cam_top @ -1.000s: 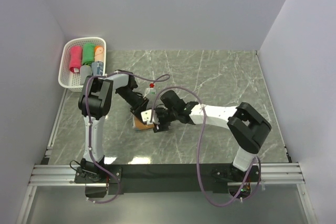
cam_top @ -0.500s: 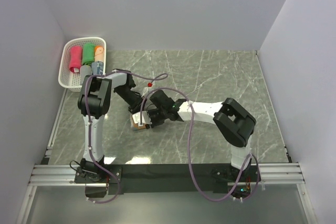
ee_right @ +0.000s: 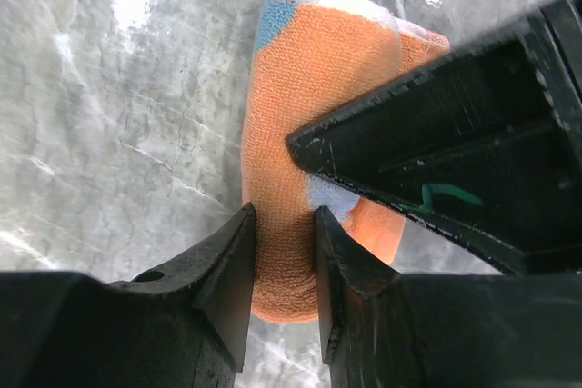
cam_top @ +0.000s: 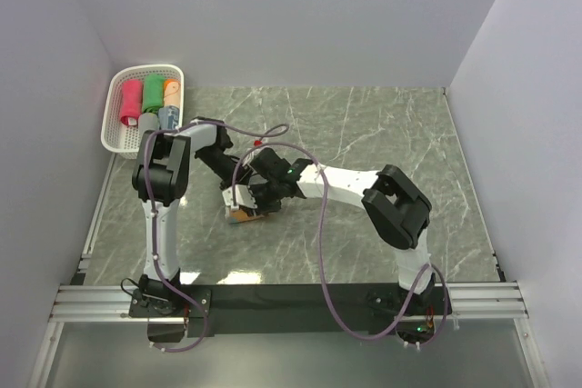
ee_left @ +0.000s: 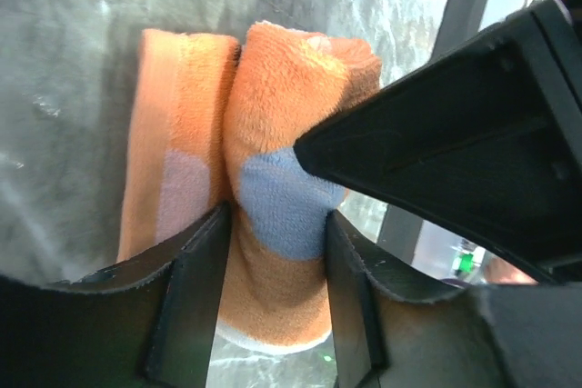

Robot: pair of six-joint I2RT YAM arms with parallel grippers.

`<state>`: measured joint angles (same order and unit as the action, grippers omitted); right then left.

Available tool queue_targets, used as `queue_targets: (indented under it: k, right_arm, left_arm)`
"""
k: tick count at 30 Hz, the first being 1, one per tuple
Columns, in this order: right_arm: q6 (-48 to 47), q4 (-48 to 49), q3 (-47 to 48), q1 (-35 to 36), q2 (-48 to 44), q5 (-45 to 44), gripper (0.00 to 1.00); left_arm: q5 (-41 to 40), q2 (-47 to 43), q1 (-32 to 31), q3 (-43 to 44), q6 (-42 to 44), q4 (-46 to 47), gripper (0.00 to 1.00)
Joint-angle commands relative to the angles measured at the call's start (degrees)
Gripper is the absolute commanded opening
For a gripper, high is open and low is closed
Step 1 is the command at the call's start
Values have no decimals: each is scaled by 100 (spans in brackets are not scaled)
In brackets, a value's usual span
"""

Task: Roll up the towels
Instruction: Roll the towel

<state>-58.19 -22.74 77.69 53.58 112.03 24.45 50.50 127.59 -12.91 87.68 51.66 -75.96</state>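
Sitting rolled in the basket (cam_top: 116,86) at the far left are several towels (cam_top: 153,94), so that part looks done. One orange towel (ee_left: 300,70) lies left of the middle of the table (cam_top: 382,134), seemingly half rolled, with the left gripper (ee_left: 275,215) opening around it and the right gripper (ee_right: 284,215) clamped on it. From above, the arms hide most of it.

Orange towel (cam_top: 241,216) mostly covered in top view.

White-and-black arms (cam_top: 350,184) carry looping purple cables (cam_top: 321,243).
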Motion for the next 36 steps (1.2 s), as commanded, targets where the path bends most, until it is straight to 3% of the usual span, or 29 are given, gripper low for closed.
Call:
queue_targets:
  k: [1, 9, 17, 26, 31, 36]
  right_arm:
    - [624, -1557, 272, -120, 249, 605, 0]
    - [862, -1970, 545, -225, 469, 903, 0]
    - [1082, -2708, 1099, -436, 847, 1282, 0]
    - [1626, -3648, 2152, -928, 1584, 2186, 0]
    - [1925, -4054, 2610, -1218, 2024, 2854, 0]
    - [2154, -4352, 3041, -1482, 2569, 3241, 0]
  left_arm:
    - [-690, -366, 210, -58, 468, 925, 51]
    - [-753, -462, 385, -128, 363, 942, 53]
    - [179, -1183, 1473, 205, -156, 1093, 72]
    - [303, -2280, 2195, 101, -763, 1690, 72]
    - [-206, -4000, 2117, -1292, -289, 2383, 75]
    - [-1305, -5664, 1065, -3401, 642, 3349, 78]
